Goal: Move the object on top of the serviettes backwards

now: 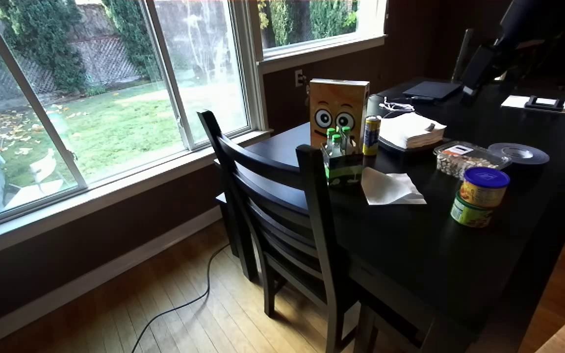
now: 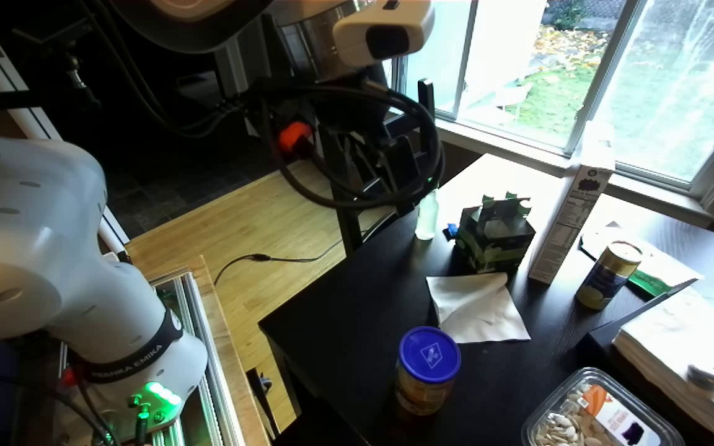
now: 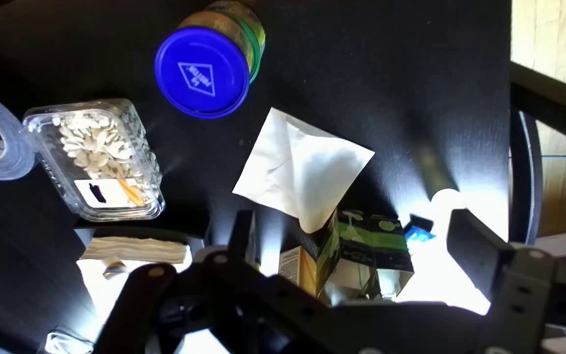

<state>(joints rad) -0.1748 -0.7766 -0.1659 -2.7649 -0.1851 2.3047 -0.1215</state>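
The serviettes are a thick white square stack on a dark holder on the table. They also show in an exterior view and at the lower left of the wrist view. A small grey object lies on top of the stack near one edge; it also shows in an exterior view and in the wrist view. My gripper is open and empty, its fingers wide apart. It is above the table, away from the stack. The left finger's linkage hides part of the stack in the wrist view.
A clear tub of seeds, stacked cans with a blue lid, a loose white napkin, a bottle carrier, a tall box and a dark can stand around. A tape roll lies beside the tub.
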